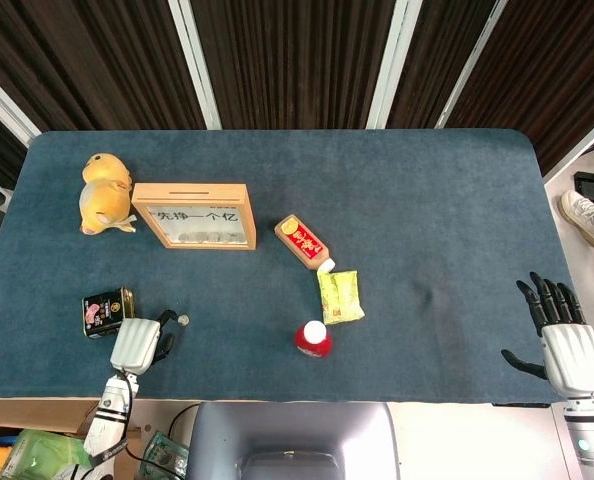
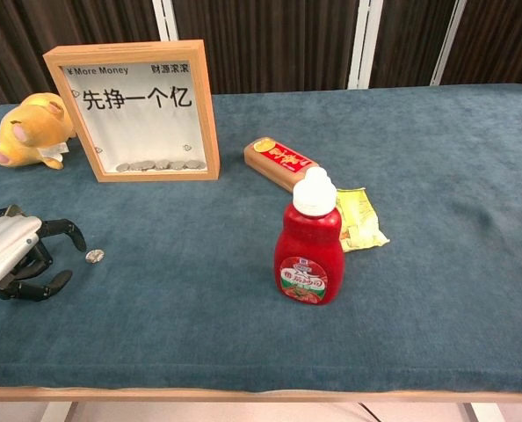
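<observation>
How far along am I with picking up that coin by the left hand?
Done: the left hand is beside the coin, fingers curled just short of it. In hand: nothing; the coin lies flat on the table, untouched as far as I can tell. Left: closing on it and lifting. The right hand sits open at the table's edge.

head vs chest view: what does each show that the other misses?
Head view only: the right hand, open at the table's right edge, and the small tin by the left hand.
Chest view only: the "More Money" print on the coin frame and the ketchup bottle label.
Both: left hand, coin, plush toy, tan bottle, yellow packet.
</observation>
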Robot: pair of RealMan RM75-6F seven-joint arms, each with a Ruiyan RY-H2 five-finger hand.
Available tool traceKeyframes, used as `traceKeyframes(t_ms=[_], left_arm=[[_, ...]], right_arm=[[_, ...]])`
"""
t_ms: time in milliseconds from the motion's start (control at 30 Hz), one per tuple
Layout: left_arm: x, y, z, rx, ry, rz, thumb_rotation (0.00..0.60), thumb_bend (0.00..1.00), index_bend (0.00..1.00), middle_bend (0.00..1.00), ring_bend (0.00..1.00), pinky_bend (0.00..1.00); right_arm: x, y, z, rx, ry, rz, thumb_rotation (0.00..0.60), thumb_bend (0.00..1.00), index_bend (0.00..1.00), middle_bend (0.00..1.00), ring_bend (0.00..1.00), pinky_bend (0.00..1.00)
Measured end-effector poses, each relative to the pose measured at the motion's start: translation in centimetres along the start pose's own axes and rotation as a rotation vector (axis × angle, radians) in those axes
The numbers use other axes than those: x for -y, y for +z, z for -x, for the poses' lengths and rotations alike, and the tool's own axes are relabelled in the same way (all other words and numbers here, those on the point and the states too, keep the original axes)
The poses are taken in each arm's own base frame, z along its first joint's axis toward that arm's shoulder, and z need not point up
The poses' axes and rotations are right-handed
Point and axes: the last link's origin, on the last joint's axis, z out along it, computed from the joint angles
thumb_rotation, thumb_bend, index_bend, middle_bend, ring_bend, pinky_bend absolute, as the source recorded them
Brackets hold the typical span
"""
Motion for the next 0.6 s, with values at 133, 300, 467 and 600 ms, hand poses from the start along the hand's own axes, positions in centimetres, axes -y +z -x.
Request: traceKeyframes(t_ms=[133, 300, 467, 600], left_arm=[[-0.5, 0.5, -0.4, 0.015, 0.004, 0.006, 0.6, 0.4, 0.43, 1.0, 1.0, 1.0], [-0.7, 0.9, -0.7, 0.03, 0.015, 0.008, 0.6, 0.4, 0.44, 1.0, 1.0, 1.0], [-1.1, 1.2, -0.7, 0.034, 0.017, 0.007, 0.6, 0.4, 0.44, 1.0, 1.0, 1.0], [-1.4, 1.5, -0.5, 0.04, 0.032, -0.001, 0.6, 0.4, 0.44, 1.0, 1.0, 1.0]], right_arm=[[0.0, 0.0, 0.0, 0.004, 0.0, -0.001, 0.6, 0.22, 0.0, 0.0, 0.0, 0.0], [0.0, 0.0, 0.0, 0.003, 0.001, 0.0, 0.6, 0.22, 0.0, 0.0, 0.0, 0.0], [0.0, 0.0, 0.0, 0.003, 0.003, 0.001, 0.6, 0.22, 0.0, 0.0, 0.0, 0.0], [-0.1, 0.0, -0.1, 0.004, 0.003, 0.002, 0.6, 0.22, 0.0, 0.0, 0.0, 0.0]])
